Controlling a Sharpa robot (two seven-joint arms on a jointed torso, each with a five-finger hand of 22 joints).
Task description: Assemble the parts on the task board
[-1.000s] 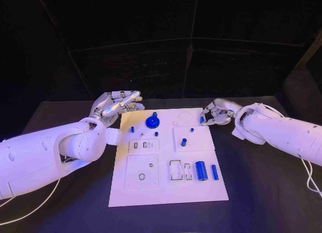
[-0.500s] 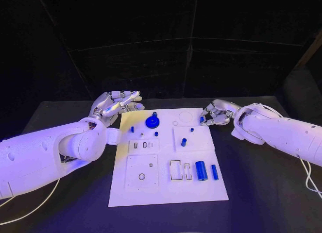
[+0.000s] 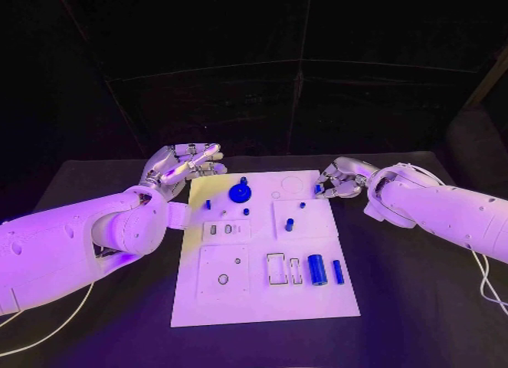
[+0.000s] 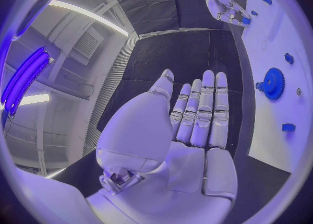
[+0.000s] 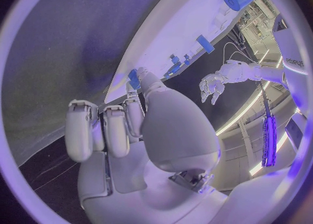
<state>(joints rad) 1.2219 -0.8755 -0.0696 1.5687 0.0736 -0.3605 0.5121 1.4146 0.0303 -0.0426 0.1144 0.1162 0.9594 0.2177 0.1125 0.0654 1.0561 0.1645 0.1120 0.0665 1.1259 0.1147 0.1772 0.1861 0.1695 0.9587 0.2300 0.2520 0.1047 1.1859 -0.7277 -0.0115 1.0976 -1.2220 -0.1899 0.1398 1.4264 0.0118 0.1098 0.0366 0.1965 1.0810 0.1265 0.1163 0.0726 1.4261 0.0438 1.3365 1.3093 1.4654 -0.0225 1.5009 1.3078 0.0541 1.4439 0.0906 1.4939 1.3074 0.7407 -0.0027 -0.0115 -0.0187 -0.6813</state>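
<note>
The white task board [image 3: 265,253] lies in the middle of the black worktop [image 3: 419,307], its long side running away from the robot. On the board's nearest populated band, toward its right side, a thick blue cylinder [image 3: 316,269] lies flat with a thinner blue bar [image 3: 338,271] just beside it on the right; to their left are empty rectangular slots. Farther along, a short blue peg [image 3: 289,225] stands in a square recessed panel on the right half, and two small blue pieces [image 3: 208,205] sit level with it on the left half. Beyond these, near the far end, a blue gear [image 3: 240,191] sits on the board's left-centre; the left wrist view shows the same gear [image 4: 273,83] flat on the white surface.

At the far left corner of the board the left hand [image 3: 188,167] hovers off the board's edge, above the dark worktop. Its fingers [image 4: 202,109] are stretched out straight side by side, thumb apart, with nothing in them.

At the far right edge of the board the right hand [image 3: 340,179] is curled in, and a small blue part [image 3: 319,188] sits pinched at its fingertips, right at the board's rim. In the right wrist view that blue part [image 5: 133,78] shows between the thumb and a bent finger
</note>
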